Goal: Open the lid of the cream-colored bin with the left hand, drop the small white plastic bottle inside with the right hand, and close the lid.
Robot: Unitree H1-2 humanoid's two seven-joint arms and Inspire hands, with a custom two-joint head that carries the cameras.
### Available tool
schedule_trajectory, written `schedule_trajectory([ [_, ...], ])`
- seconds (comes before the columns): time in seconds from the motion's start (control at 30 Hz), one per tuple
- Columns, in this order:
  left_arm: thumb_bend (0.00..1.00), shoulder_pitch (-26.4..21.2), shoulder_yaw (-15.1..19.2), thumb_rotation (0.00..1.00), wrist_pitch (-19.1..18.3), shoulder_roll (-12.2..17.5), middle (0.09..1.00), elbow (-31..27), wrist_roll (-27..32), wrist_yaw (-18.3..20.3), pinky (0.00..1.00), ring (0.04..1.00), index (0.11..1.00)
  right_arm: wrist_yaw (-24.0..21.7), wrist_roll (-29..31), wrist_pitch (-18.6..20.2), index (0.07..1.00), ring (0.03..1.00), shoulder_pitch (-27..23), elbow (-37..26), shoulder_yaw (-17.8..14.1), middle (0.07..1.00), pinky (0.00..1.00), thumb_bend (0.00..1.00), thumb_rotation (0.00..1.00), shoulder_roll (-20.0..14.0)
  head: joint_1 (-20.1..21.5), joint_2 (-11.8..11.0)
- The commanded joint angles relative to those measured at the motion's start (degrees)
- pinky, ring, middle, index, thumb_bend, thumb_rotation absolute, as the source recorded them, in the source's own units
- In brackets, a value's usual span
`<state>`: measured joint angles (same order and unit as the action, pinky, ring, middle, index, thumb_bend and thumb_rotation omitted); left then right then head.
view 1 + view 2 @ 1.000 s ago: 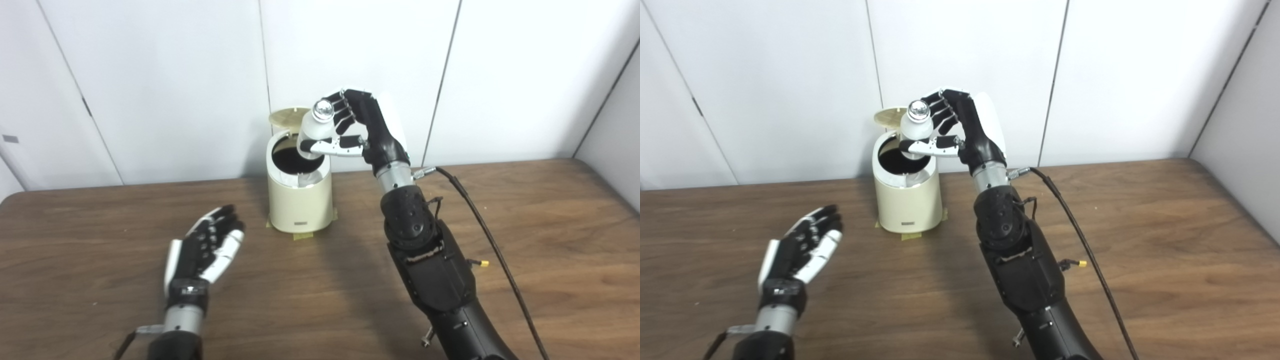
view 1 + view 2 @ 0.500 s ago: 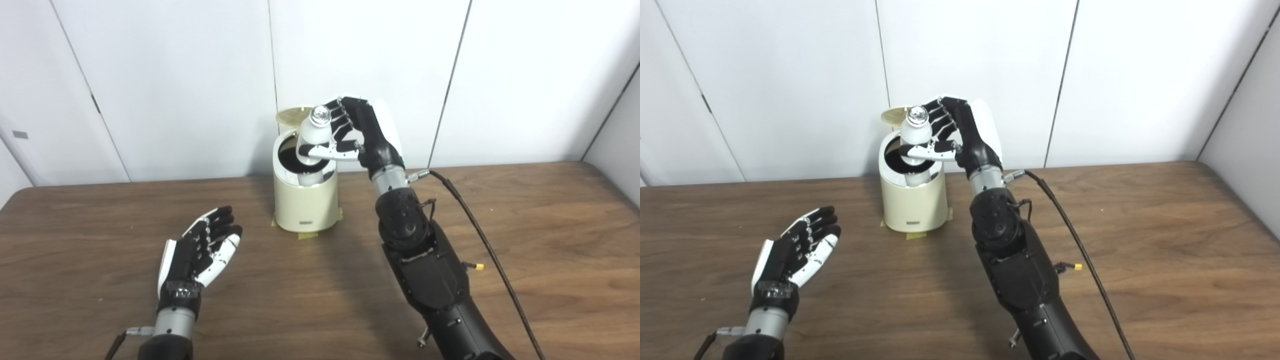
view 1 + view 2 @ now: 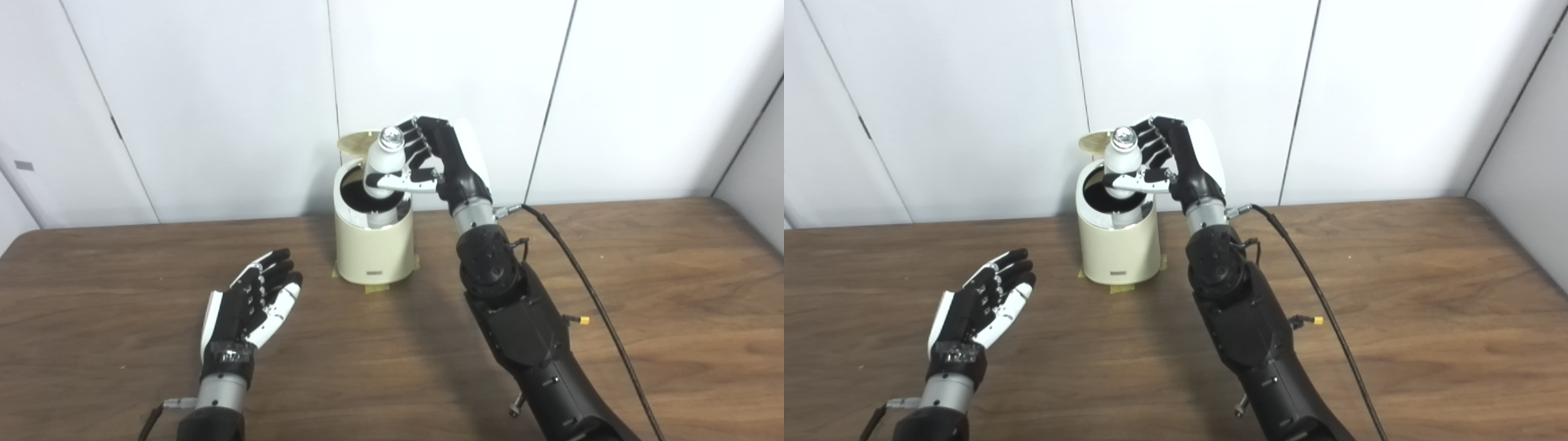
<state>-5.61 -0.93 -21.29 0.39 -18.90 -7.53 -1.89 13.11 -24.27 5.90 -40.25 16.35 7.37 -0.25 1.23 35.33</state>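
Two hands over brown wood table, white panel wall, left hand fingers spread, right hand clamping bottle.

I see a dark brown wood-grain surface spanning the full width of both eye views, its far edge meeting white wall panels. One item stands directly on it: a cream-colored bin, upright, near the far edge and slightly left of centre. Strips of yellowish tape show at the foot of the bin, on the surface. The bin's lid is raised at the back and its mouth is uncovered. A black cable trails across the right half of the surface toward the near edge. I cannot tell whether it lies fully on the wood.
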Motion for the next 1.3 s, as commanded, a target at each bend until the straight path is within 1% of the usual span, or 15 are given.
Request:
schedule_trajectory([
  [0.0,0.46,-1.63,0.19,0.36,0.85,-0.21,0.808,-2.26,-0.25,-0.40,0.79,0.816,0.829,1.17,0.16,-2.69,0.492,0.457,-4.03,-0.87,-0.50,0.476,0.37,0.53,0.00,0.09,0.00,0.11],
  [0.1,0.47,-1.54,0.36,0.38,0.75,-0.39,0.804,-2.68,-0.02,-0.40,0.80,0.815,0.830,1.26,0.61,-3.44,0.494,0.454,-4.36,0.38,-0.58,0.474,0.37,0.53,0.00,0.02,-0.15,0.24],
  [0.2,0.45,-1.60,0.58,0.35,1.29,-0.74,0.810,-2.85,0.57,-0.43,0.78,0.812,0.835,1.33,0.83,-3.99,0.494,0.457,-4.48,1.54,-0.65,0.475,0.37,0.53,0.00,-0.16,-0.55,0.34],
  [0.33,0.44,-1.78,0.75,0.34,0.97,-1.20,0.821,-3.41,0.46,-0.68,0.78,0.811,0.840,1.30,1.37,-4.57,0.494,0.467,-4.47,3.08,-0.77,0.477,0.38,0.53,0.00,-0.22,-1.10,0.46],
  [0.4,0.44,-1.86,0.88,0.35,0.85,-1.52,0.821,-3.74,0.48,-0.86,0.80,0.814,0.840,0.52,2.43,-5.80,0.489,0.488,-4.51,4.28,-0.79,0.488,0.40,0.53,0.00,-0.38,-1.21,0.50],
  [0.5,0.42,-2.08,1.09,0.31,0.78,-1.89,0.817,-3.96,0.85,-0.91,0.78,0.809,0.841,-0.73,2.36,-6.44,0.504,0.511,-4.72,5.76,0.22,0.482,0.42,0.53,0.00,-1.24,-1.02,0.56],
  [0.6,0.42,-2.34,1.23,0.31,0.46,-2.07,0.813,-4.07,0.89,-0.84,0.79,0.806,0.843,-2.15,1.22,-5.57,0.500,0.567,-5.02,6.45,1.76,0.491,0.48,0.53,0.00,-2.35,-0.97,0.58],
  [0.63,0.41,-2.41,1.20,0.31,0.44,-2.07,0.813,-4.06,0.82,-0.79,0.80,0.808,0.844,-2.73,0.77,-4.91,0.496,0.603,-5.07,6.48,2.31,0.553,0.52,0.52,0.06,-2.71,-1.00,0.54],
  [0.67,0.41,-2.48,1.22,0.32,0.36,-2.08,0.813,-4.06,0.85,-0.73,0.80,0.808,0.844,-3.46,0.12,-3.86,0.496,0.610,-5.08,6.30,2.98,0.574,0.52,0.52,0.07,-3.12,-0.96,0.49],
  [0.7,0.41,-2.55,1.28,0.32,0.29,-2.12,0.814,-4.05,0.89,-0.74,0.81,0.812,0.845,-4.15,-0.51,-3.02,0.497,0.646,-5.03,6.05,3.59,0.634,0.56,0.52,0.12,-3.52,-0.93,0.46],
  [0.73,0.41,-2.60,1.34,0.32,0.21,-2.15,0.816,-4.00,0.91,-0.77,0.82,0.816,0.845,-4.66,-0.94,-2.51,0.497,0.672,-4.94,5.86,4.06,0.669,0.57,0.52,0.14,-3.85,-0.84,0.41],
  [0.83,0.41,-2.65,1.47,0.31,0.11,-2.14,0.821,-3.91,0.98,-0.77,0.82,0.822,0.843,-5.51,-2.15,-1.56,0.497,0.706,-4.72,5.28,5.01,0.703,0.59,0.51,0.16,-4.47,-0.85,0.34],
  [0.9,0.41,-2.68,1.51,0.30,0.26,-2.19,0.823,-3.74,1.00,-0.78,0.81,0.820,0.843,-6.12,-2.89,-0.79,0.497,0.720,-4.65,4.70,5.41,0.711,0.60,0.51,0.16,-4.74,-0.94,0.28],
  [1.0,0.41,-2.79,1.47,0.28,0.25,-2.32,0.821,-3.54,0.90,-0.85,0.80,0.815,0.841,-6.55,-3.66,-0.14,0.496,0.702,-4.66,4.13,5.69,0.689,0.60,0.51,0.16,-4.89,-1.06,0.28],
  [1.27,0.41,-2.77,1.01,0.26,0.55,-2.67,0.819,-3.44,0.38,-0.97,0.79,0.815,0.838,-7.22,-4.66,0.55,0.494,0.706,-4.59,3.79,5.95,0.683,0.61,0.51,0.16,-4.93,-1.48,0.18],
])
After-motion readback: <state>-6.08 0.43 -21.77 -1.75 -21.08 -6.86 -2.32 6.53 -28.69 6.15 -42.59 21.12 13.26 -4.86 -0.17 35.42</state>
